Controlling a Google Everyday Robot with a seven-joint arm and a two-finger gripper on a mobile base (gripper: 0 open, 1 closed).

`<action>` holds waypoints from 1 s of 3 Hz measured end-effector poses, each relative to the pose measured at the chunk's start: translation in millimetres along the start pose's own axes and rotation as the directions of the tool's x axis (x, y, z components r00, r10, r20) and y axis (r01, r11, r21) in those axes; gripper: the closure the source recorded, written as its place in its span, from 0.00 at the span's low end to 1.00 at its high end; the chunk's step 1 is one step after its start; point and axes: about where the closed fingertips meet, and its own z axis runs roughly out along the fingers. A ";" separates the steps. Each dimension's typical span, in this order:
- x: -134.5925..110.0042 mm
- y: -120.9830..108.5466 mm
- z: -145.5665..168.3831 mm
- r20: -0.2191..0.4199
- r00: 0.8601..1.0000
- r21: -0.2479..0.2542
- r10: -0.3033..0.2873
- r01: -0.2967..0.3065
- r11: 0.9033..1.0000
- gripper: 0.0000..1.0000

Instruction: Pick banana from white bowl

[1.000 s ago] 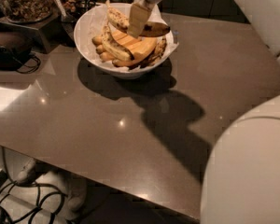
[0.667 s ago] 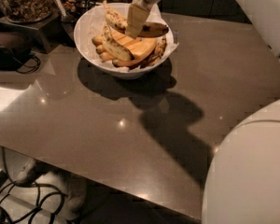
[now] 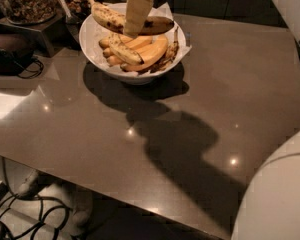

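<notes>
While the banana (image 3: 107,18) lies tilted at the back-left of the white bowl (image 3: 135,77), its stem end poking up over the rim, the gripper (image 3: 133,29) is closed on it near its middle. A hold that loosened could let the banana pivot, slip and drop onto the counter (image 3: 190,109).

The tan gripper (image 3: 133,32) hung over the glossy white bowl (image 3: 96,58), above the yellow, brown-freckled banana (image 3: 124,50) on a grey-brown table (image 3: 225,84).
</notes>
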 end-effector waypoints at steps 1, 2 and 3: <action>1.2 1.4 0.1 -0.004 1.000 -0.005 0.000 0.000 1.000 1.00; 0.8 7.7 8.7 -0.010 1.000 -0.017 -0.020 0.020 1.000 1.00; 2.5 37.2 14.7 -0.010 1.000 -0.065 0.011 -0.011 0.998 1.00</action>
